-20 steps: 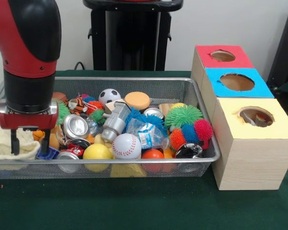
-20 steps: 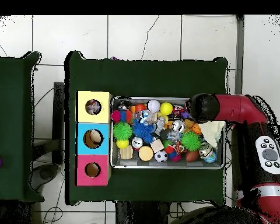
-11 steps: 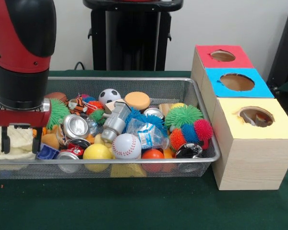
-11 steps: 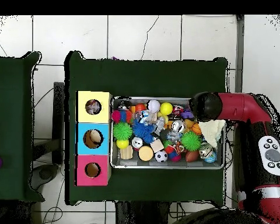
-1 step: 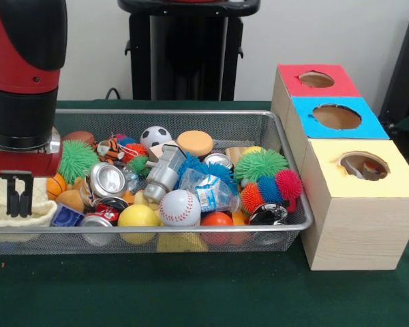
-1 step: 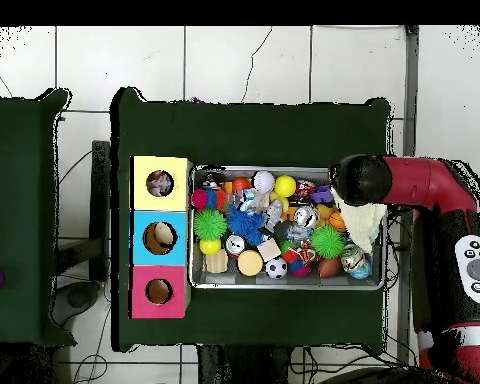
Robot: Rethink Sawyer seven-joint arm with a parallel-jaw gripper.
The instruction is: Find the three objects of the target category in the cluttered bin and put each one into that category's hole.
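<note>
A wire mesh bin (image 5: 157,231) holds mixed clutter: a baseball (image 5: 179,207), a yellow ball (image 5: 138,216), a soccer ball (image 5: 155,136), crushed cans (image 5: 108,178), spiky balls (image 5: 260,163) and a plastic bottle (image 5: 211,194). A cream cloth (image 5: 0,208) lies at the bin's left end. My gripper (image 5: 18,212) hangs there with its fingers drawn together, pinching the cloth. In the overhead view the arm's head (image 6: 359,180) covers the gripper, beside the cloth (image 6: 364,225).
Three wooden boxes stand in a row right of the bin, with a yellow top (image 5: 361,174), a blue top (image 5: 335,117) and a red top (image 5: 316,80), each with a round hole. Something lies inside the yellow hole. A black stand rises behind the bin.
The gripper has risen a little and shifted slightly left at the cloth. Its fingers, spread apart half a second ago, have come together.
</note>
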